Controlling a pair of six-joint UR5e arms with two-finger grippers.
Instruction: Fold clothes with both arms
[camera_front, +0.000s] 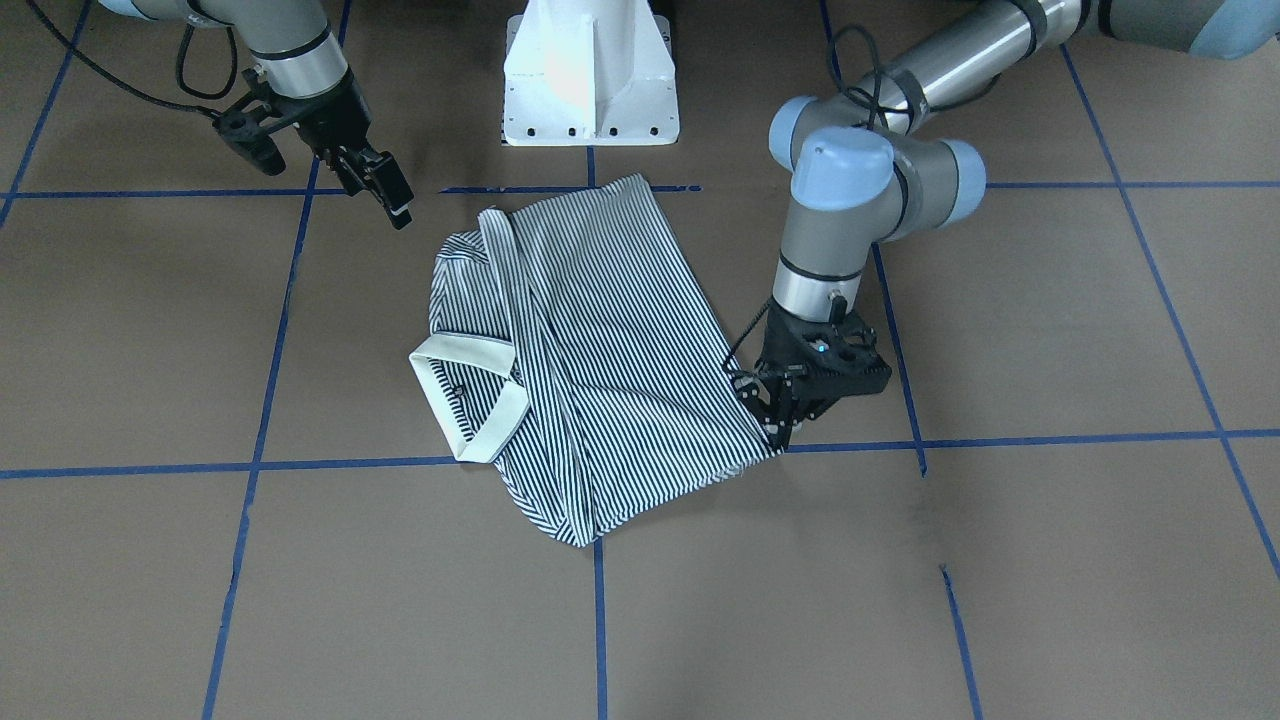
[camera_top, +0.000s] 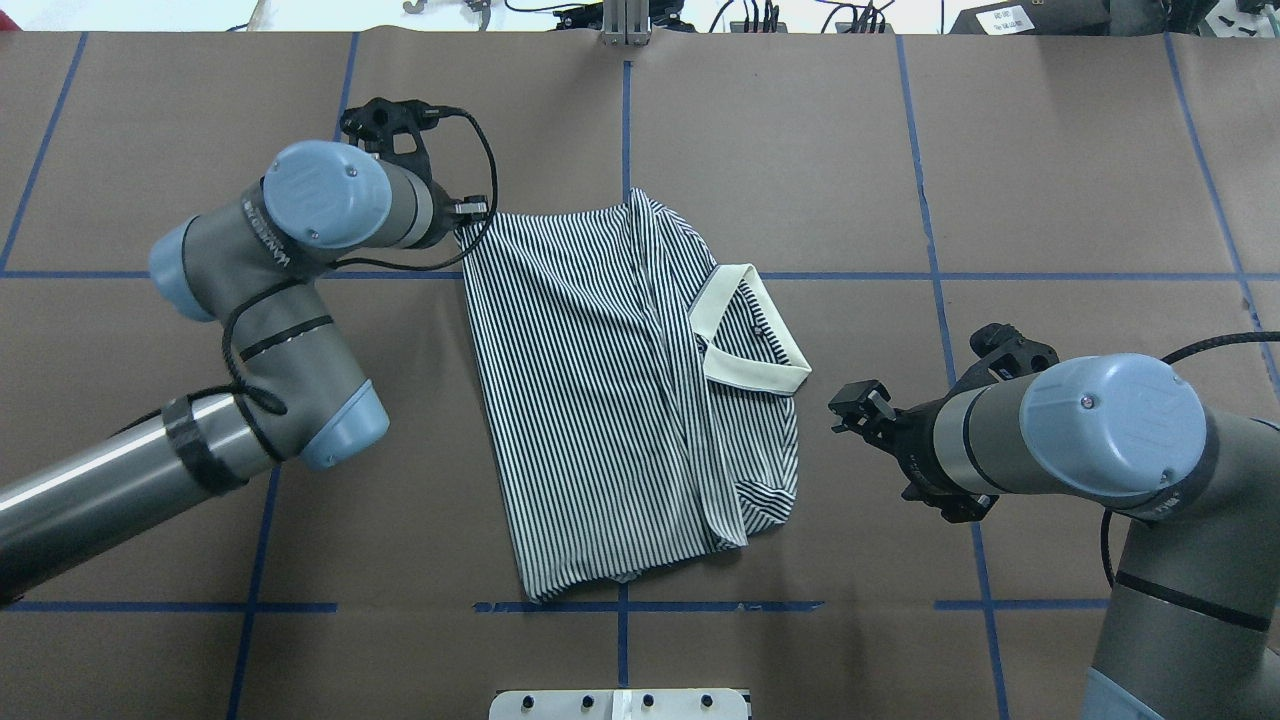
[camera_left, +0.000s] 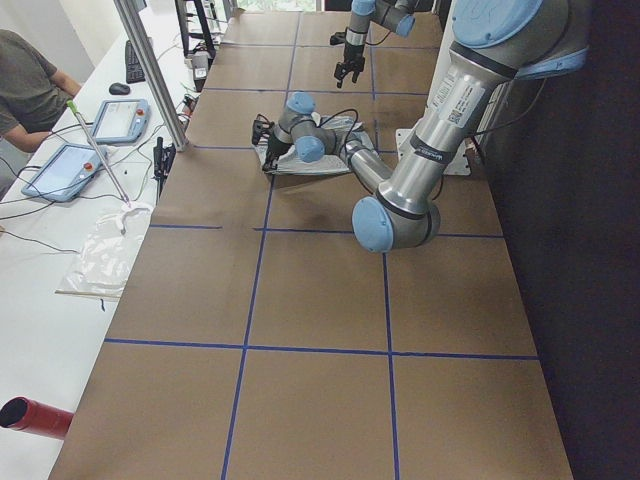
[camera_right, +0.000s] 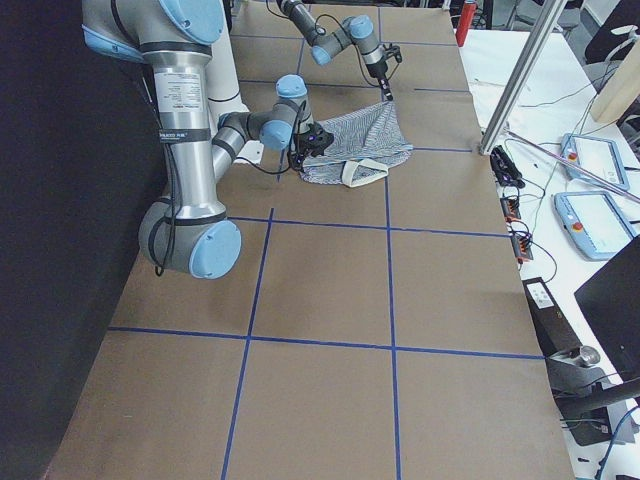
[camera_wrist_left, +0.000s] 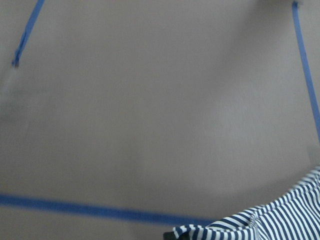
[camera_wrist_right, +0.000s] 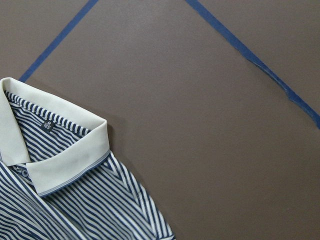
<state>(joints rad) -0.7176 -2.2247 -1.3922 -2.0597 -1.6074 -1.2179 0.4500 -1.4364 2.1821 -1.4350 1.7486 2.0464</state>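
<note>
The striped polo shirt (camera_front: 600, 350) lies folded lengthwise on the brown table, its cream collar (camera_front: 465, 400) toward the robot's right. It also shows in the overhead view (camera_top: 590, 400). My left gripper (camera_front: 783, 432) sits low at the shirt's far hem corner (camera_top: 468, 232) and looks shut on it. In the left wrist view that corner (camera_wrist_left: 270, 222) curls up at the bottom edge. My right gripper (camera_top: 852, 405) hovers open and empty beside the collar (camera_top: 750, 330), apart from the cloth. The right wrist view shows the collar (camera_wrist_right: 65, 160) and no fingers.
The white pedestal base (camera_front: 590, 80) stands at the robot's side of the table. Blue tape lines (camera_front: 600, 620) grid the brown surface. A seated operator (camera_left: 25, 80), tablets (camera_left: 120, 118) and a metal pole (camera_left: 150, 70) are beyond the far edge.
</note>
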